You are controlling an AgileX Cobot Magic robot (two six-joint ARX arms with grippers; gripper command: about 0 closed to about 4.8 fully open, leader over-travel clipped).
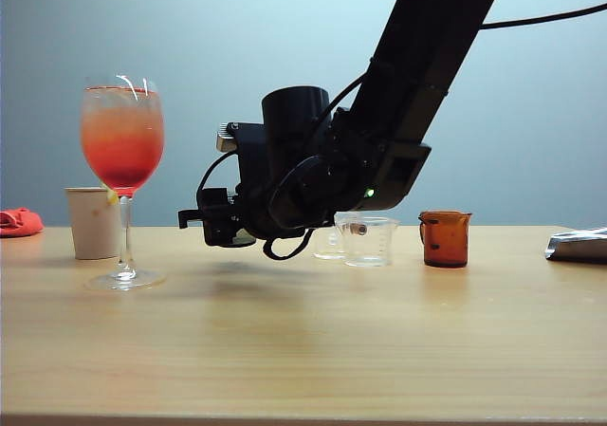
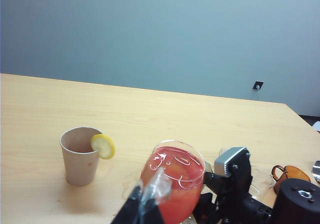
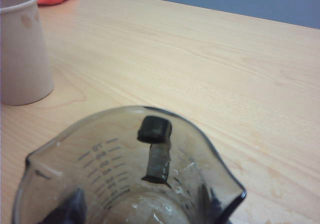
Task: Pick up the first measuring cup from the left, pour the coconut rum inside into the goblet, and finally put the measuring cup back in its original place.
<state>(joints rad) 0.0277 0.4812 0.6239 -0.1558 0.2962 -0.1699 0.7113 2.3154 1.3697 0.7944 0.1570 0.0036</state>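
Note:
My right gripper (image 3: 142,210) is shut on the smoky dark-grey measuring cup (image 3: 115,154); its fingers (image 3: 75,206) show through the cup's walls on either side. I look down into the cup: only drops cling to its bottom, and I cannot tell if coconut rum is left. In the exterior view the right gripper (image 1: 213,222) hangs low over the table, right of the goblet (image 1: 122,141), and the cup cannot be told apart from the black fingers. The goblet (image 2: 175,184) holds a red-orange drink. The left gripper (image 2: 145,209) is high over the table, away from the goblet, with a clear strip at its tip.
A beige paper cup (image 1: 93,222) with a lemon slice (image 2: 103,146) on its rim stands behind the goblet. Two clear measuring cups (image 1: 368,241) and an amber one (image 1: 445,238) stand to the right. A red cloth (image 1: 19,222) lies far left, a silver pouch (image 1: 579,246) far right.

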